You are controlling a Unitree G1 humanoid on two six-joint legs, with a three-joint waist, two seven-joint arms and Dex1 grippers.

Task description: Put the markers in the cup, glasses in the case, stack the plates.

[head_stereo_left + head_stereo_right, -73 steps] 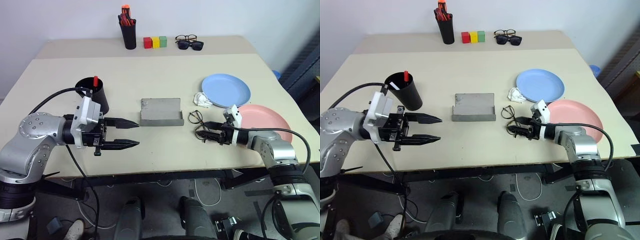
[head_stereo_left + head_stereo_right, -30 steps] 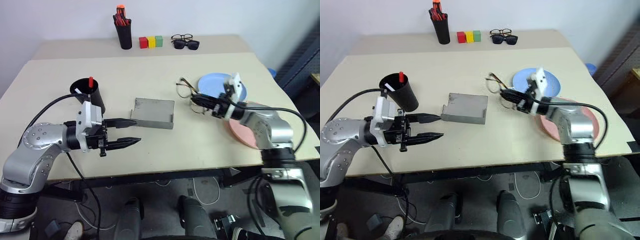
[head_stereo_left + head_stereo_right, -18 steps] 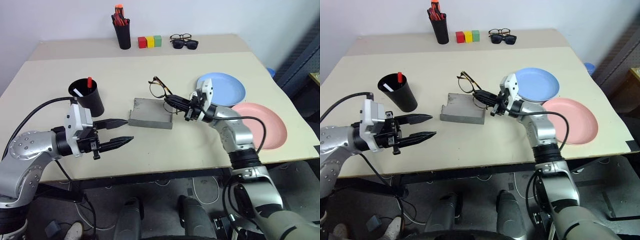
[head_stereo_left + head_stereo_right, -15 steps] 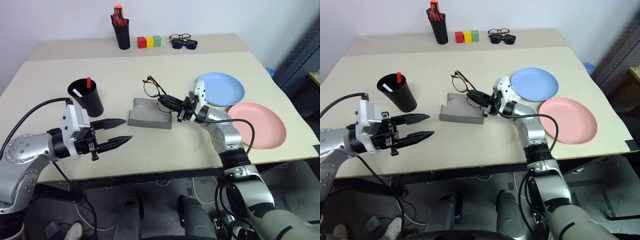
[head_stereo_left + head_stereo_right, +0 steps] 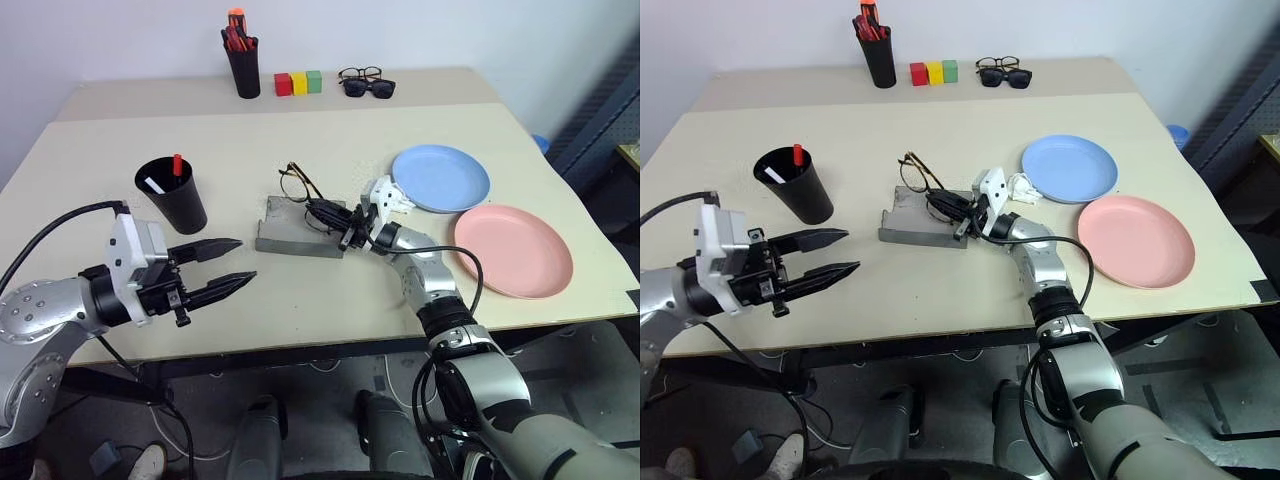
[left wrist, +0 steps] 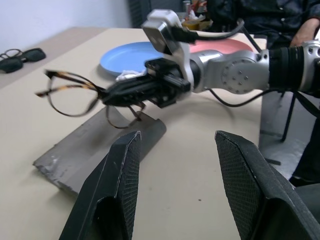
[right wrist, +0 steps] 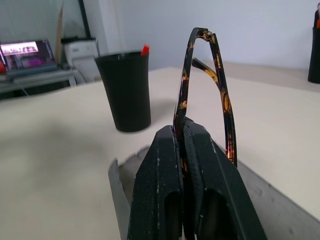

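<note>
My right gripper is shut on the glasses, pinching the thin dark frame at the bridge. It holds them upright just over the open grey case in the middle of the table. Whether the glasses touch the case I cannot tell. The black cup stands left of the case, with a red marker and a white-ended marker sticking out of it. My left gripper hovers open and empty in front of the cup, pointing at the case. The blue plate and the pink plate lie side by side on the right.
A crumpled white scrap lies at the blue plate's near-left edge. Along the back stand a tall black pen holder with red and orange pens, three coloured blocks, and sunglasses beside another pair of spectacles.
My right gripper has carried the glasses leftward and up, from beside the blue plate to just over the case. The left gripper has stayed open near the cup.
</note>
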